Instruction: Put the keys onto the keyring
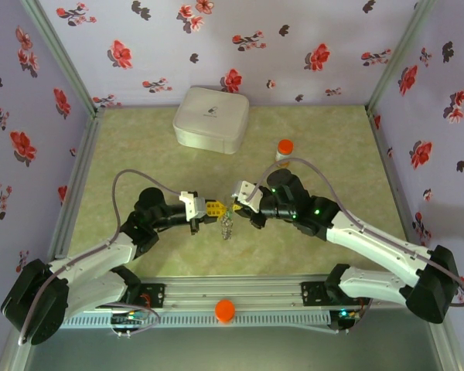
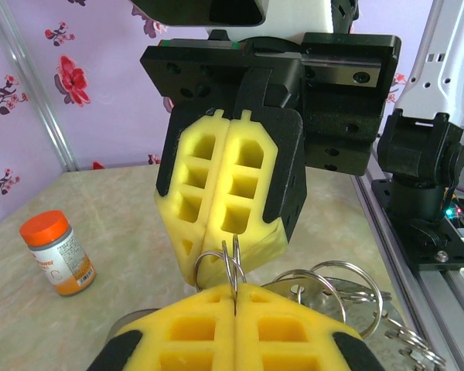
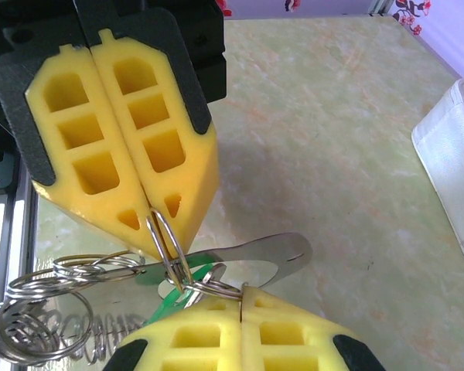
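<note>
My two grippers meet tip to tip above the middle of the table. The left gripper [image 1: 220, 209] [image 2: 233, 297] is shut on a small split ring [image 2: 232, 267] standing upright between its yellow pads. The right gripper [image 1: 233, 207] [image 3: 241, 297] is shut on a second small ring [image 3: 216, 287] linked through the first. The keyring [image 1: 227, 226], a bunch of linked metal rings [image 2: 336, 286], hangs below both. The green head of one key [image 3: 164, 306] shows under the rings, partly hidden, beside a flat metal tag [image 3: 271, 253].
An orange-capped bottle [image 1: 284, 149] [image 2: 58, 253] stands behind the right arm. A white square box [image 1: 211, 118] [image 3: 452, 162] sits at the back. A wire coil [image 3: 39, 336] hangs with the rings. An orange cap [image 1: 225, 310] lies on the front rail.
</note>
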Robot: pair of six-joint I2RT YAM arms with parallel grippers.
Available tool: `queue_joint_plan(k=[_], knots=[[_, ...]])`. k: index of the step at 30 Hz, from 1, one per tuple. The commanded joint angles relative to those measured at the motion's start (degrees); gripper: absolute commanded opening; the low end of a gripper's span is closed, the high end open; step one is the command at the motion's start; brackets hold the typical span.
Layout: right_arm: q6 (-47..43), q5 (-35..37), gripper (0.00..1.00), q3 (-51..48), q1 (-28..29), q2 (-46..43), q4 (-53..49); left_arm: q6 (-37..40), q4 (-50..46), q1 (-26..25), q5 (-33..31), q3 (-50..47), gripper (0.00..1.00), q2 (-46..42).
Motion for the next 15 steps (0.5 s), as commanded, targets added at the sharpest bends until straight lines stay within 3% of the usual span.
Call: queue_joint_plan(k=[1, 3, 5, 15], knots=[[-0.99, 1.89, 0.09, 1.03, -0.23, -1.41, -2.14, -0.24, 5.15, -0.1, 1.16, 0.79, 0.0, -0.36], [-0.94, 1.99, 0.24, 0.87, -0.19, -2.78, -1.75, -0.35, 5.08, -0.15, 1.22, 0.74, 0.0, -0.35], [-0.9, 1.52, 0.3, 0.47, -0.23, -4.09, -1.13, -0.37, 5.07, -0.16, 1.21, 0.7, 0.0, -0.27], [1.78, -7.42, 0.29, 0.75, -0.34, -3.61, 2.28, -1.05, 5.86, -0.17, 1.65, 0.88, 0.0, 0.49]])
